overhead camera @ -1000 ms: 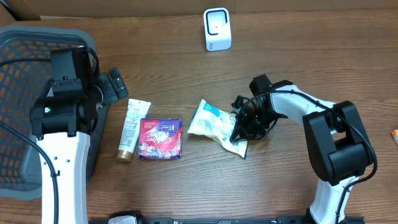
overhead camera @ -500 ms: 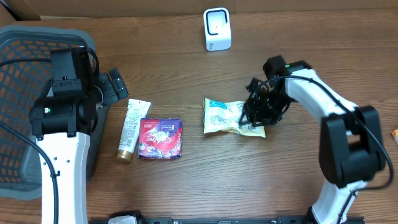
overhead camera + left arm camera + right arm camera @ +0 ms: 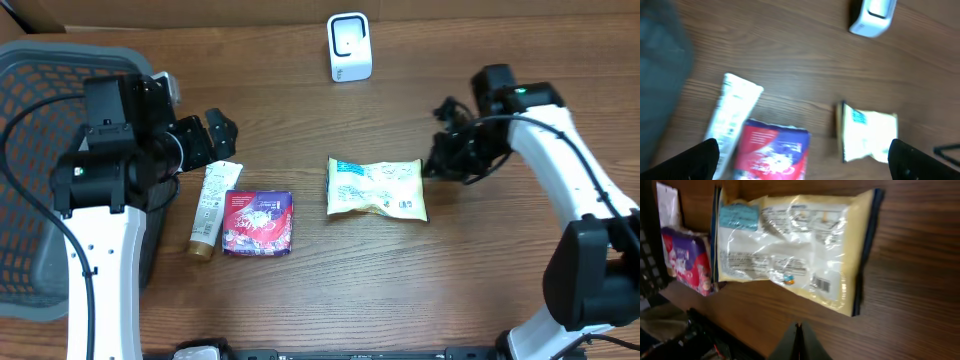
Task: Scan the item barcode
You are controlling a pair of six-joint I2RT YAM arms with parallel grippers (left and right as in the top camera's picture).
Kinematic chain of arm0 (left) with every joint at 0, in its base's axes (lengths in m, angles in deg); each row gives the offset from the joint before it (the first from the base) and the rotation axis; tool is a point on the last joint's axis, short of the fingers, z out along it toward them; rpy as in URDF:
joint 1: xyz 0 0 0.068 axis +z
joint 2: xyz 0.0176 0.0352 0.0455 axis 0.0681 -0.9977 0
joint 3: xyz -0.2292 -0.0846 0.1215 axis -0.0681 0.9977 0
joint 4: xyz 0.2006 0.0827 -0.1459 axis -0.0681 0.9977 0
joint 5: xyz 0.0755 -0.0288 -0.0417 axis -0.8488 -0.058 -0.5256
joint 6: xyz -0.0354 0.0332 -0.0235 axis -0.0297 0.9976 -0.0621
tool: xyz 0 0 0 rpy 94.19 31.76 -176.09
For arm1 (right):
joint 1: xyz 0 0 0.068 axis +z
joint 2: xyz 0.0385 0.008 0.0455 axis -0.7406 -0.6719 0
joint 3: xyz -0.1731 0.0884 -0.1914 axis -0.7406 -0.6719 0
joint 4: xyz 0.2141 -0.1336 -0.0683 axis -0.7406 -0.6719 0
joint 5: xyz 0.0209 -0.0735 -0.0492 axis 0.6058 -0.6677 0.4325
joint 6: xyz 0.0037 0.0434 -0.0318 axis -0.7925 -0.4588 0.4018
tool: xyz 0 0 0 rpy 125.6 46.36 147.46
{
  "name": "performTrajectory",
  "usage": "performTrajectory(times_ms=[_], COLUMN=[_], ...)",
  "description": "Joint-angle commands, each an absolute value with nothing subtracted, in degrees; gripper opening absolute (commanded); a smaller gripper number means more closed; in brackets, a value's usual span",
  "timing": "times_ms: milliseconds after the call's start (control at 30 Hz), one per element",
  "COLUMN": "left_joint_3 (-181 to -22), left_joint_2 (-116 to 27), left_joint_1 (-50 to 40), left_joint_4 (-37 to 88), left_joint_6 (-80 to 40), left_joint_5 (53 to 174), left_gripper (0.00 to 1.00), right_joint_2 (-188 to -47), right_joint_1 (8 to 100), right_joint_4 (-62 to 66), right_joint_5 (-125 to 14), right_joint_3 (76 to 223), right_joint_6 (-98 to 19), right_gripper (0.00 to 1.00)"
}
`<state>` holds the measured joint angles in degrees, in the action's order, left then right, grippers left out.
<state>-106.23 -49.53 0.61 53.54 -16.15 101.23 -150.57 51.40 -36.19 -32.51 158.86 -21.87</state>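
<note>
Wooden table (image 3: 300, 300), snack bag (image 3: 377, 188) flat, right fingers (image 3: 792, 347) closed, empty, hovering beside it, left fingers (image 3: 705, 157) wide apart, empty.

Wooden table (image 3: 300, 120), snack bag (image 3: 377, 189), red pouch (image 3: 257, 222), tube (image 3: 210, 208), scanner (image 3: 349, 47)

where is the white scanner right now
In the overhead view the white scanner stands at the back, about centre, beyond the yellow snack bag and apart from it.

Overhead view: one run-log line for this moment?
snack bag: flat on table, barcode up | right gripper: shut, empty, clear of bag | left gripper: open, empty | scanner: apart from bag
</note>
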Motion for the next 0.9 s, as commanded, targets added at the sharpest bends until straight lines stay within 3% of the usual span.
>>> performTrajectory(times_ms=[0, 33, 67, 500, 533, 567, 633, 667, 733, 867], left_joint_3=[-106.4, -106.4, -106.4, -106.1, -106.1, -106.1, -106.1, -106.1, -106.1, -106.1], left_joint_2=[-51.9, -52.7, -53.7, -74.5, -76.8, -78.4, -82.1, -83.9, -86.6, -89.1], left_joint_1=[-0.6, -1.6, -2.7, -25.9, -26.6, -27.0, -27.2, -27.2, -27.2, -27.2], left_joint_4=[53.6, 53.4, 53.3, 35.3, 34.3, 33.9, 33.7, 33.8, 33.8, 33.8], left_joint_6=[-16.7, -16.9, -18.3, -30.4, -31.1, -31.7, -32.6, -32.7, -32.7, -32.4], left_joint_5=[111.1, 113.5, 115.1, 116.7, 116.8, 116.8, 116.8, 117.0, 117.4, 117.3], left_gripper=[0.86, 0.2, 0.04, 0.04, 0.04, 0.04, 0.04, 0.04, 0.04, 0.04], right_joint_2=[-150.6, -150.6, -150.6, -150.6, -150.6, -150.6, -150.8, -151.0, -151.6, -154.4], right_joint_1=[45.0, 43.2, 41.6, 37.4, 37.3, 37.1, 36.9, 36.9, 37.0, 38.5], right_joint_4=[-36.2, -36.2, -36.2, -25.9, -23.7, -22.0, -17.4, -15.8, -12.7, -6.9], right_joint_5=[-32.3, -31.2, -30.1, -22.3, -22.3, -22.3, -21.7, -20.9, -17.6, -16.9], right_joint_3=[158.8, 158.5, 158.0, 146.8, 145.9, 145.4, 144.5, 144.5, 144.5, 144.5], right_joint_6=[-20.5, -20.4, -19.5, -20.7, -22.7, -23.7, -24.6, -25.3, -25.8, -28.6], right_gripper=[0.04, 0.04, 0.04, 0.04, 0.11, 0.25, 0.69, 0.74, 1.0, 1.0])
